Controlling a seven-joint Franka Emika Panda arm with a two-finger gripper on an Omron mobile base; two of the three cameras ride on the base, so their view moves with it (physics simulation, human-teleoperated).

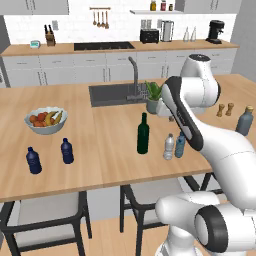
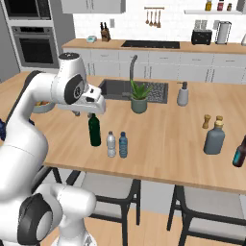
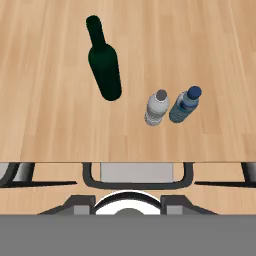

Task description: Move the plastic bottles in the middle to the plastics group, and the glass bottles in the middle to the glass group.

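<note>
Three bottles stand together in the middle of the wooden worktop, and none of them is sorted yet, so I judge the task is at its first step: the approach to one of them. The tall slender dark green glass bottle stands upright below the claw, a little farther from the worktop's near edge than the other two. The small clear plastic bottle and the small translucent teal plastic bottle stand just beside each other, almost touching, nearer to the edge and to one side of the green one.

From the hand view the claw looks straight down on them from well above. Its fingertips are not clear in any picture, so I cannot tell how far it is open; it holds nothing that I can see.

For the next move the claw must come down over one bottle. The green bottle has a smooth, round, hard neck, so it may slip. The two small ones look light, and they stand close, so a grip on one can knock the other.

Outward, the two small dark navy plastic bottles stand well apart to one side, and the grey-blue broad-shouldered glass bottle well apart to the other.
</note>
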